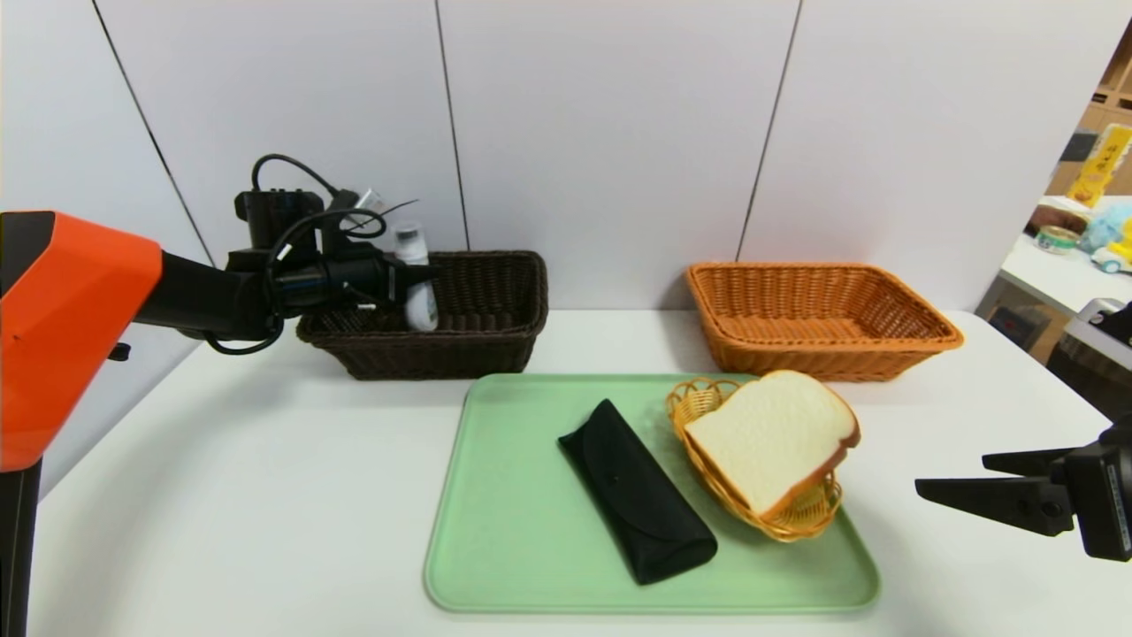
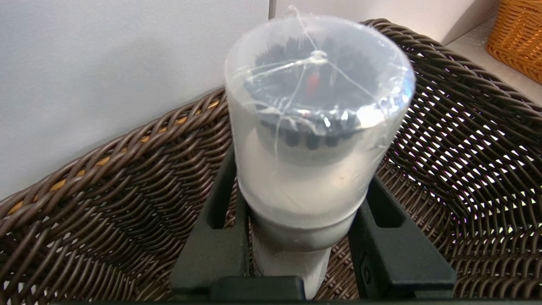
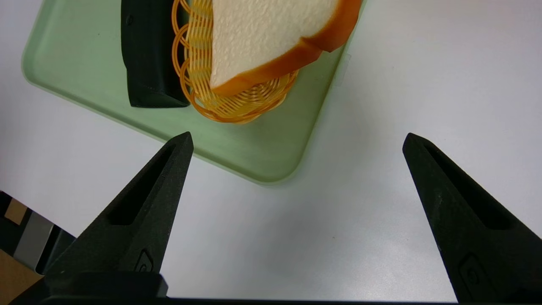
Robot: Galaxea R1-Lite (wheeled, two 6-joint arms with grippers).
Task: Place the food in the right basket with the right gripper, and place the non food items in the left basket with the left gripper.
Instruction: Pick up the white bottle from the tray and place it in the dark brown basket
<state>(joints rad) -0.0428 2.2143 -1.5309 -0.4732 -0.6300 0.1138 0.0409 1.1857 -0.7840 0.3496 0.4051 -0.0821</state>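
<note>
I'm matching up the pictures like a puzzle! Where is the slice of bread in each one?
Head view: the slice of white bread is right of centre, in the small yellow wicker dish on the green tray.
Left wrist view: not in it.
Right wrist view: near the picture's top edge, partly cut off.
Shared landmark: the orange wicker basket shows in both head and left wrist views; the tray links head and right wrist.

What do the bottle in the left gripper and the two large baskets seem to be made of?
Bottle: probably translucent plastic, glossy; highlights show on clear wrap.
Dark brown basket and orange-tan basket: woven wicker-like strands, perhaps plastic; slight sheen.
</note>
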